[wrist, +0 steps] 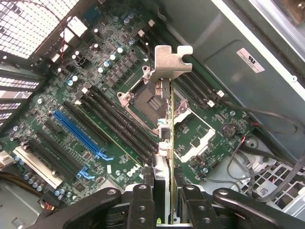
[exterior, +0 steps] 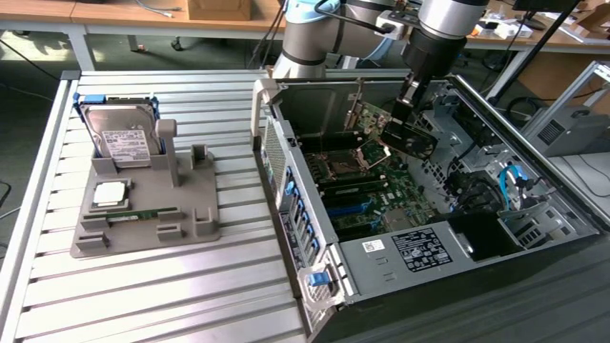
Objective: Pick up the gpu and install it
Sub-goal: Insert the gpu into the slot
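1. Metal bracket [wrist: 167, 59] and thin board made the gpu [wrist: 167, 129] light and stiff but fragile, I'd judge. It was best pinched near one end, off the fan and contacts.
2. Your gripper [wrist: 164, 193] stood about a third open, its jaws clamped on the card's end.
3. You held the gpu inside the case [exterior: 315, 214], above the motherboard [wrist: 95, 95], apparently touching no slot.
4. The wrist view gave you the card edge-on, with a blue slot [wrist: 78, 131] near it. The exterior view gave you its dark face, tilted, and the drive [exterior: 124, 139] outside on the tray [exterior: 143, 229].
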Robot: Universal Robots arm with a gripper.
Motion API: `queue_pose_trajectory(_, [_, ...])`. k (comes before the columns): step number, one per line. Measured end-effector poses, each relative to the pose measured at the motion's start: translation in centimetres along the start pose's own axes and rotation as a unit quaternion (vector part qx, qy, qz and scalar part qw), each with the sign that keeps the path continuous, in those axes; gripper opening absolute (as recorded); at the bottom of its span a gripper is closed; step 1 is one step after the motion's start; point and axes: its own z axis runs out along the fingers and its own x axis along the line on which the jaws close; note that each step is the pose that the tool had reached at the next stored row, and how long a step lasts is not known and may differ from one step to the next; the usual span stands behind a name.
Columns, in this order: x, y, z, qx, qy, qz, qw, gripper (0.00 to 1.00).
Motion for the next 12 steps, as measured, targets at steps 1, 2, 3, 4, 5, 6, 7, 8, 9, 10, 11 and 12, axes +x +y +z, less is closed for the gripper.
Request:
queue_pose_trajectory(1, [0.0,0.0,0.0,0.0,0.0,-0.001,1.0,0.27])
queue_pose_trajectory(2, [0.0,0.0,0.0,0.0,-0.0001,-0.003,1.0,0.27])
queue_pose_trajectory(3, [0.0,0.0,0.0,0.0,-0.0001,-0.004,1.0,0.27])
queue_pose_trajectory(4, [0.0,0.0,0.0,-0.0001,-0.0001,-0.006,1.0,0.27])
queue_pose_trajectory(5, [0.0,0.0,0.0,-0.0001,-0.0002,-0.008,1.0,0.27])
queue_pose_trajectory(6, [0.0,0.0,0.0,-0.0001,-0.0002,-0.009,1.0,0.27])
queue_pose_trajectory(7, [0.0,0.0,0.0,-0.0001,-0.0003,-0.011,0.9999,0.27])
queue_pose_trajectory(8, [0.0,0.0,0.0,-0.0001,-0.0003,-0.013,0.9999,0.27])
queue_pose_trajectory(9, [0.0,0.0,0.0,-0.0002,-0.0004,-0.015,0.9999,0.27])
queue_pose_trajectory(10, [0.0,0.0,0.0,-0.0002,-0.0004,-0.017,0.9999,0.27])
queue_pose_trajectory(11, [0.0,0.0,0.0,-0.0002,-0.0005,-0.019,0.9998,0.27])
queue_pose_trajectory(12, [0.0,0.0,0.0,-0.0002,-0.0005,-0.02,0.9998,0.27])
